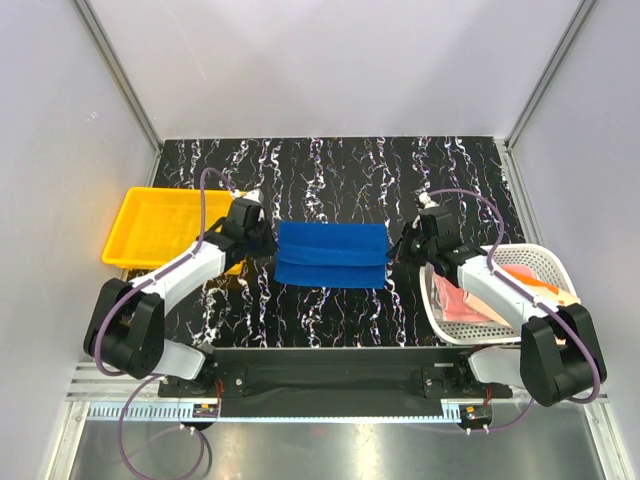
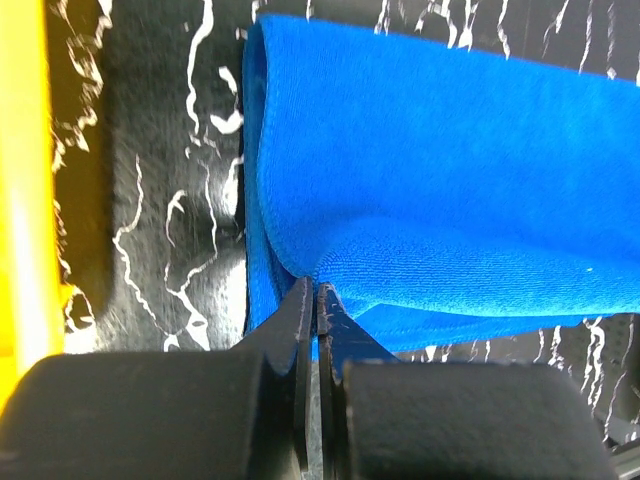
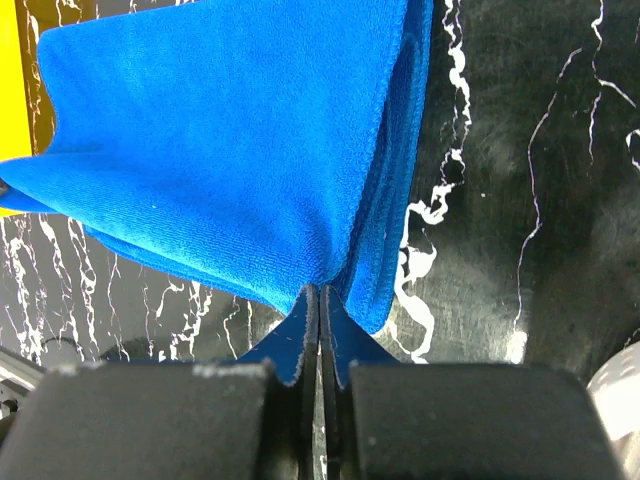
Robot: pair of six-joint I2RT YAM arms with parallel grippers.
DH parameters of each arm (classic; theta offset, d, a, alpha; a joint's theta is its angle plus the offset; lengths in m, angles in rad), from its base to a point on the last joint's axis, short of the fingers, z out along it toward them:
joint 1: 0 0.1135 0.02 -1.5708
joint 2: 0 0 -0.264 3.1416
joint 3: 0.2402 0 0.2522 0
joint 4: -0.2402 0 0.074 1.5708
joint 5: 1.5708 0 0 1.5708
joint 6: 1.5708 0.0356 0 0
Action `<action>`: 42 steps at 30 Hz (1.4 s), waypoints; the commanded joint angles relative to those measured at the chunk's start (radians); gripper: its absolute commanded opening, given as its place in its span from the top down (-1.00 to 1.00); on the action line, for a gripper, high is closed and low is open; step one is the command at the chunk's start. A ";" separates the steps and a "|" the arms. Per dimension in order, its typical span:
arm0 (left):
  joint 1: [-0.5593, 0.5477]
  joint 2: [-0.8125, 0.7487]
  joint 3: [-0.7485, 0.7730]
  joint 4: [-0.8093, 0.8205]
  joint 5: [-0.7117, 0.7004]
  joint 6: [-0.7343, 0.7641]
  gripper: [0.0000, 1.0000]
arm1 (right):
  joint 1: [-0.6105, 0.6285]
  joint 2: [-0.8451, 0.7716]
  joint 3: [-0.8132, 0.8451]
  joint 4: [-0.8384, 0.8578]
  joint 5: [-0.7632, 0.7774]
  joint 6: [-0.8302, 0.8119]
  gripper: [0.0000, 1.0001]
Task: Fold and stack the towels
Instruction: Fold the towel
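Blue towel (image 1: 332, 254) lies mid-table, already doubled into a band, its long axis running straight from one arm to the other. We take it as our landmark.

Left gripper (image 1: 255, 232) is at the towel's left short end with its jaws together, clamped on a raised upper layer of the cloth. The wrist view shows the pinch at the folded edge, with the lower layers flat beneath. Right gripper (image 1: 408, 245) is at the towel's right short end, likewise clamped on an upper layer. From each set of jaws the cloth runs inward, toward the other arm. Neither arm is nearer; the grip is even.

We judge the next fold turns on that: both ends must travel together across the short axis, or the band skews.

The surface is black marbled table (image 1: 330, 170), smooth, with bare room beyond the towel's far edge and some on its near side. Yellow tray (image 1: 150, 225) sits just left of the towel, behind the left gripper. White mesh basket (image 1: 545, 258) stands right of the towel, with a pink towel (image 1: 462, 302) inside.
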 commanded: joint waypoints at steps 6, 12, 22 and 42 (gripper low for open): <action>-0.027 -0.044 -0.087 0.075 -0.033 -0.024 1.00 | 0.014 -0.029 -0.061 0.017 0.043 0.020 0.90; -0.038 -0.068 -0.125 0.064 -0.032 -0.024 0.79 | 0.014 -0.060 -0.081 0.009 0.035 0.024 0.53; -0.051 -0.140 -0.067 -0.095 -0.067 0.005 0.53 | 0.014 -0.075 0.008 -0.097 0.085 0.004 0.13; -0.173 0.223 0.061 -0.058 -0.191 -0.022 0.66 | 0.122 0.276 0.095 0.008 0.185 0.083 0.07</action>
